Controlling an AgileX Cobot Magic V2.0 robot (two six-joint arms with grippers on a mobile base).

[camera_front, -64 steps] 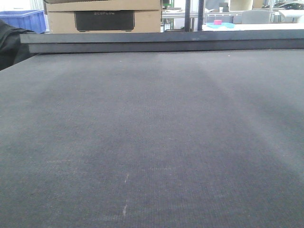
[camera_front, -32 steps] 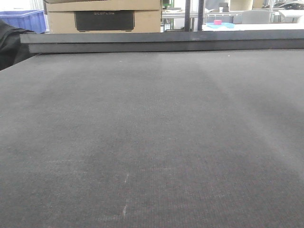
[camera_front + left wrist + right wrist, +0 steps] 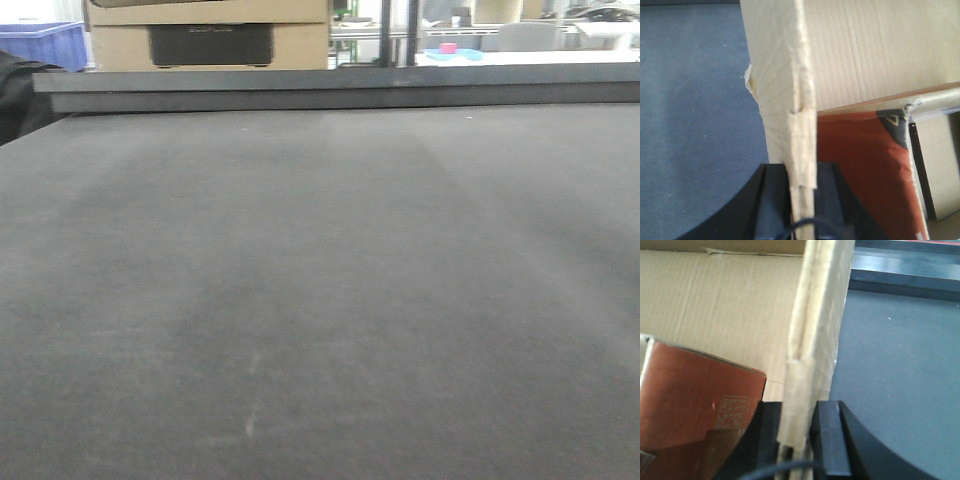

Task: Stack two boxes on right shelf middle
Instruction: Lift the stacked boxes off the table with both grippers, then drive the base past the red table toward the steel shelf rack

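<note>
A plain brown corrugated box is held from both sides. My left gripper is shut on the box's left wall, which stands edge-on between the black fingers. My right gripper is shut on the opposite wall in the same way. Inside the box lies a red-brown printed surface, also seen in the right wrist view; I cannot tell whether it is the second box. Neither the grippers nor the held box show in the front view. The shelf is out of view.
A dark grey felt-like tabletop fills the front view, ending in a raised dark rail. Behind it stand a carton with a black panel, a blue bin and a small pink object.
The background in the front view has slid slightly left and the picture has blurred, so the camera has shifted. No earlier wrist frames are given.
</note>
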